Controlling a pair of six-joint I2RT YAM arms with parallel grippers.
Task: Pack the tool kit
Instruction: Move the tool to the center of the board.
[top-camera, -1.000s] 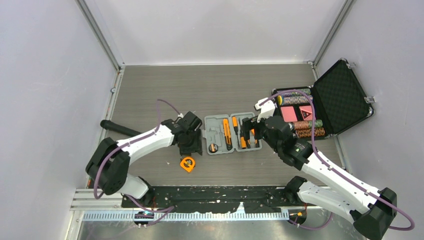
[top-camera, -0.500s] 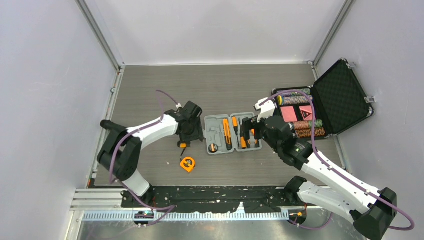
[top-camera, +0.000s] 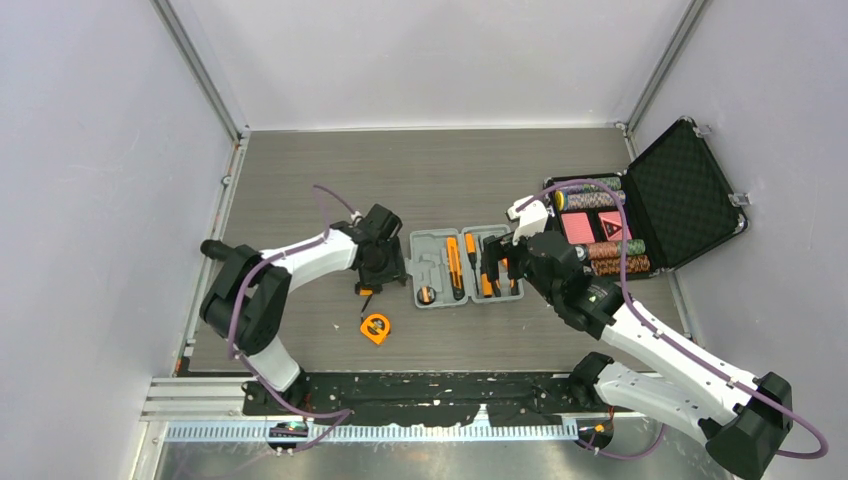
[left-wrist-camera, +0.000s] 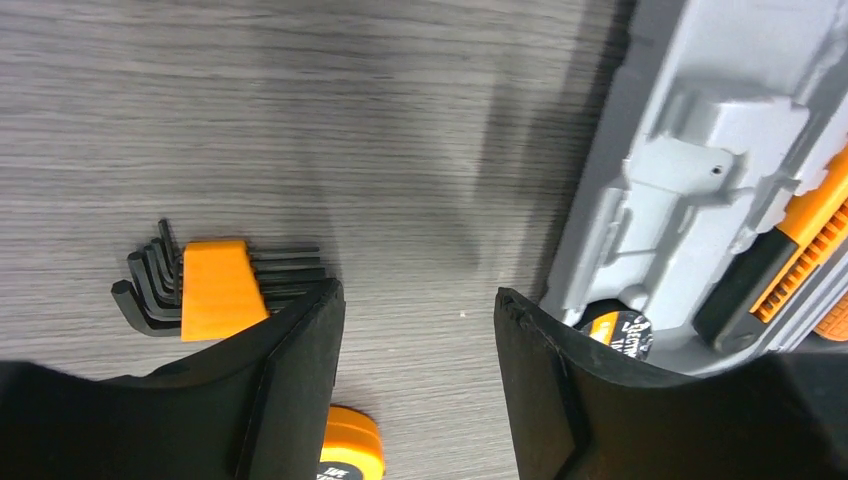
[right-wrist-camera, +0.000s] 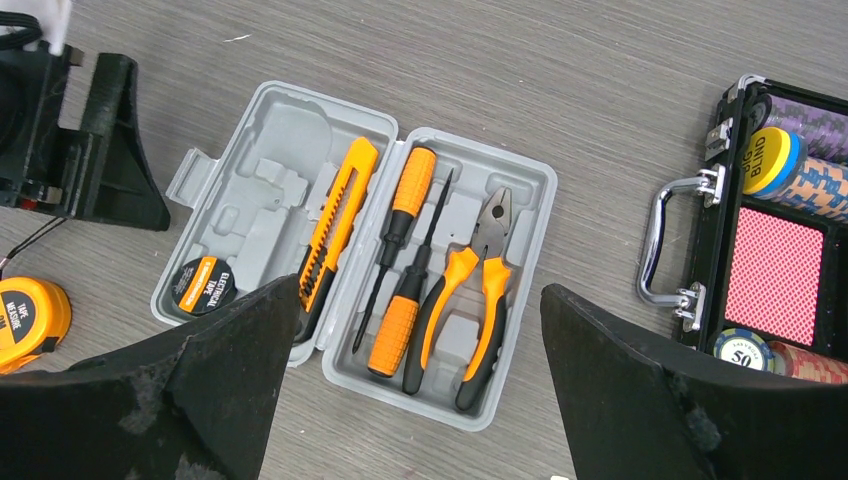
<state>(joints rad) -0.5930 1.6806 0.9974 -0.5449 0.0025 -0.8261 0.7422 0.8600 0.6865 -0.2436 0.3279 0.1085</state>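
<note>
Left wrist view: my left gripper (left-wrist-camera: 418, 295) is hanging spread apart and gripping nothing, with bare wood-grain table (left-wrist-camera: 300, 90) showing between its fingers. An orange-holdered hex key set (left-wrist-camera: 210, 285) is lying on the table just outside one finger, and the orange tape measure (left-wrist-camera: 350, 455) is peeking out past that same finger. The grey tool case (left-wrist-camera: 700, 140) is lying open just beside the other finger, with a roll of electrical tape (left-wrist-camera: 620, 330) sitting in its near corner slot.

Right wrist view: my right gripper (right-wrist-camera: 418, 290) is hovering above the tool case, released wide and empty. Below it the case halves are holding a utility knife (right-wrist-camera: 335, 220), two screwdrivers (right-wrist-camera: 405, 215) and pliers (right-wrist-camera: 475, 300), all seated in slots. The tape measure and hex key set are resting outside the case, on the table. An open black poker chip case (right-wrist-camera: 780, 260) is sitting further right, apart from the tool case.
</note>
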